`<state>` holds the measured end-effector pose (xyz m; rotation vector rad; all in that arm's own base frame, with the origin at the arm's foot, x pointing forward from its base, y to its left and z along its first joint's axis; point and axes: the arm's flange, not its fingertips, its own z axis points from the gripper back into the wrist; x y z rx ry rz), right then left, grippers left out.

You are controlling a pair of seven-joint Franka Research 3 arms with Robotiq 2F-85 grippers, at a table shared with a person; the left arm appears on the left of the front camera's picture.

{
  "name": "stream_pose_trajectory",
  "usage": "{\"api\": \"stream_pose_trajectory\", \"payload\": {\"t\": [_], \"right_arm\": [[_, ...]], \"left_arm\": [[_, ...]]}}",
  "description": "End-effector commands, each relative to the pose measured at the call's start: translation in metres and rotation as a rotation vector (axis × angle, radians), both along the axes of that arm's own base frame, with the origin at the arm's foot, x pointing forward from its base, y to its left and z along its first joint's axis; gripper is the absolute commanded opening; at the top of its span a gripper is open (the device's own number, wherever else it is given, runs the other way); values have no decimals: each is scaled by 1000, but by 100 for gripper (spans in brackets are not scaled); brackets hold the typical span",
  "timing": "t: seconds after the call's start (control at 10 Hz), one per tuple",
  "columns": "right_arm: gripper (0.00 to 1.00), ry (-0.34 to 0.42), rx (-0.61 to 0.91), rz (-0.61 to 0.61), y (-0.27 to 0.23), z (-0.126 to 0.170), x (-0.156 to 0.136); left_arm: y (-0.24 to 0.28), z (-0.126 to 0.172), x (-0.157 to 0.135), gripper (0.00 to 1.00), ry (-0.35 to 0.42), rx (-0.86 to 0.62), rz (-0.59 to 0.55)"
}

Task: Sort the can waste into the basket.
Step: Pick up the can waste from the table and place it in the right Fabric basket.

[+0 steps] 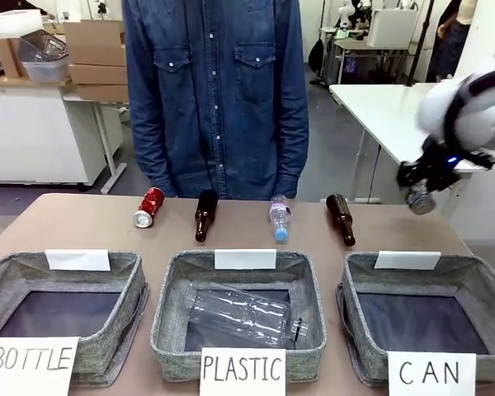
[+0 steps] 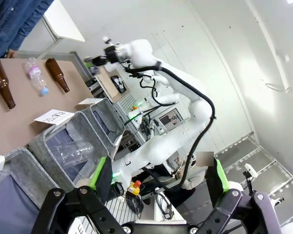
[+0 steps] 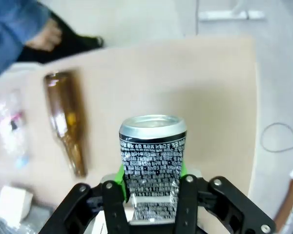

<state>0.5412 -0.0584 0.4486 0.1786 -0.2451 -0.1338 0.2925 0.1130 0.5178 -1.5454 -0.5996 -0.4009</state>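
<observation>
Spreading wide in its own wrist view, the left gripper (image 2: 159, 175) has its green-padded fingers apart with nothing between them.

On the table (image 1: 82, 235), seen from the front, the BOTTLE basket (image 1: 8, 276) sits at the near left. Beyond it, by the far edge, the red can (image 1: 149, 207) lies on its side, silver end toward the robot. Next along that far row lies a brown bottle (image 1: 204, 216), neck pointing toward the robot. The PLASTIC basket (image 1: 169, 309) stands in the middle with a large clear plastic bottle (image 1: 235, 312) lying inside it. Behind it lies a small plastic bottle (image 1: 280, 219) with a blue cap, then a second brown bottle (image 1: 340, 219). A person (image 1: 214, 91) in a denim shirt stands at the far side.

At the near right is the CAN basket (image 1: 470, 276), its dark bottom showing. Above and beyond its far rim, off the table, the right gripper (image 1: 421, 186) hangs in the air, its fingers clamped on the black can (image 3: 152, 161), one pad on each side of the printed wall.
</observation>
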Motion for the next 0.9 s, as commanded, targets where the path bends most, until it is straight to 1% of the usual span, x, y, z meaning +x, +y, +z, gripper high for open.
{"api": "stream_pose_trajectory", "payload": {"t": [0.0, 0.1, 0.2, 0.3, 0.4, 0.5, 0.6, 0.8], "right_arm": [[34, 23, 86, 77, -10, 50, -75], [34, -3, 108, 171, -9, 66, -117], [34, 11, 137, 268, -7, 73, -153], [34, 58, 153, 417, -1, 73, -185], [34, 81, 159, 561, 5, 70, -212], [34, 76, 159, 727, 15, 65, -239], [34, 95, 151, 851, 23, 61, -253], [34, 97, 151, 939, 23, 63, -258]], "left_arm": [[0, 2, -1, 100, -19, 1, -10], [0, 2, -1, 100, -19, 1, -10], [0, 2, -1, 100, -19, 1, -10], [0, 2, -1, 100, -19, 1, -10], [0, 2, -1, 100, -19, 1, -10], [0, 2, -1, 100, -19, 1, -10], [0, 2, -1, 100, -19, 1, -10], [0, 2, -1, 100, -19, 1, -10]]}}
